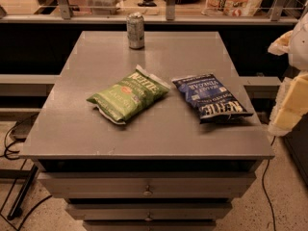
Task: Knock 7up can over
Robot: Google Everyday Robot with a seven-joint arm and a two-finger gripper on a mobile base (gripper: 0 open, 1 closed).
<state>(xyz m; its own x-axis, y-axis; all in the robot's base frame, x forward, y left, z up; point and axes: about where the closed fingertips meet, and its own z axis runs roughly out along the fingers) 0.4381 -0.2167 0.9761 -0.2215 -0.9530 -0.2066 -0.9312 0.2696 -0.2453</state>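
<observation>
- Camera view: the can [135, 30] stands upright at the far edge of the worktop [72, 129], a little left of the middle. It stands alone, so a sideways push should probably tip it.
- The green chip bag [129, 95] and the blue chip bag [209, 99] lie flat nearer the front, well apart from the can. They are unlikely to block a reach toward it.
- The hand [292, 105] hangs off the right edge of the worktop, near the blue chip bag and far from the can. It touches nothing that shows, and it stands wide open.
</observation>
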